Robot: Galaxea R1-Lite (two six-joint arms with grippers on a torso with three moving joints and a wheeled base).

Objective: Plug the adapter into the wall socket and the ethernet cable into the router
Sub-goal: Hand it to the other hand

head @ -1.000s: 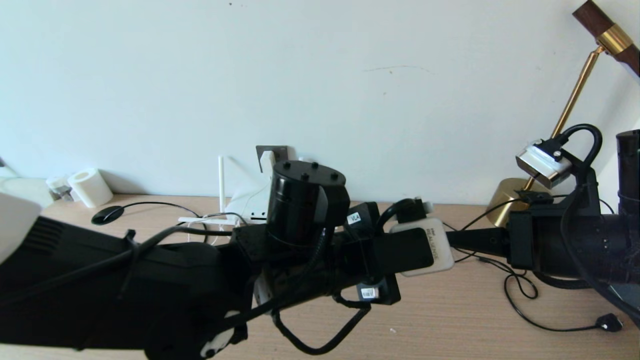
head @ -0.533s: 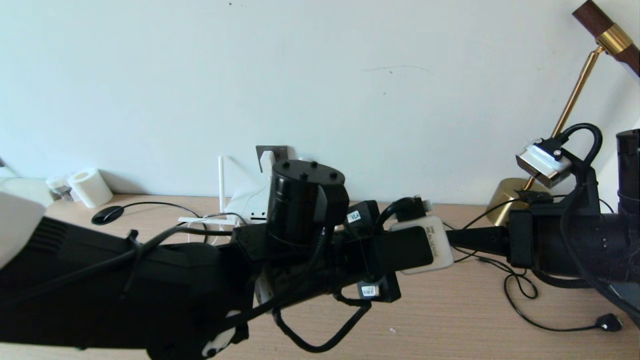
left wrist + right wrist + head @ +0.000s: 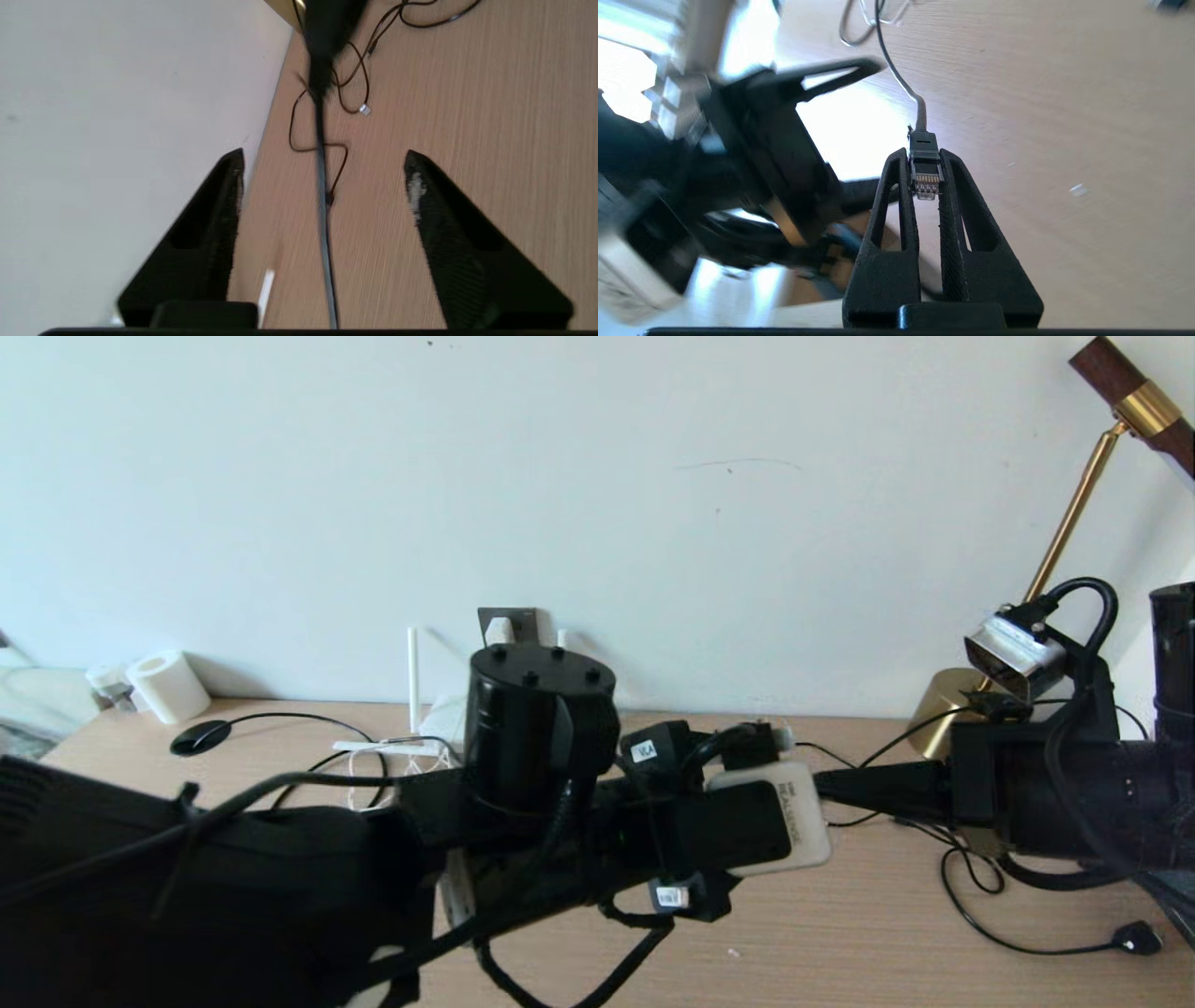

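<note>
The left arm stretches across the table [image 3: 840,933], hiding most of the router [image 3: 439,719]; one antenna [image 3: 412,677] shows, with the wall socket [image 3: 509,621] behind. The left gripper [image 3: 322,172] stands wide open, empty. The right gripper [image 3: 926,175] pinches the ethernet cable [image 3: 924,154] by its plug. One brass lamp [image 3: 1046,569] stands right, one paper roll [image 3: 168,686] left.

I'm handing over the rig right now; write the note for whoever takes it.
Left gripper: open, holding nothing, the cable running between its fingers.
Right gripper: shut on the ethernet cable at its plug, above the desk.
Adapter: looks seated in the wall socket, so that step seems done.
Router: against the wall, mostly hidden by the left arm.
Left: plug the cable into the router.
</note>
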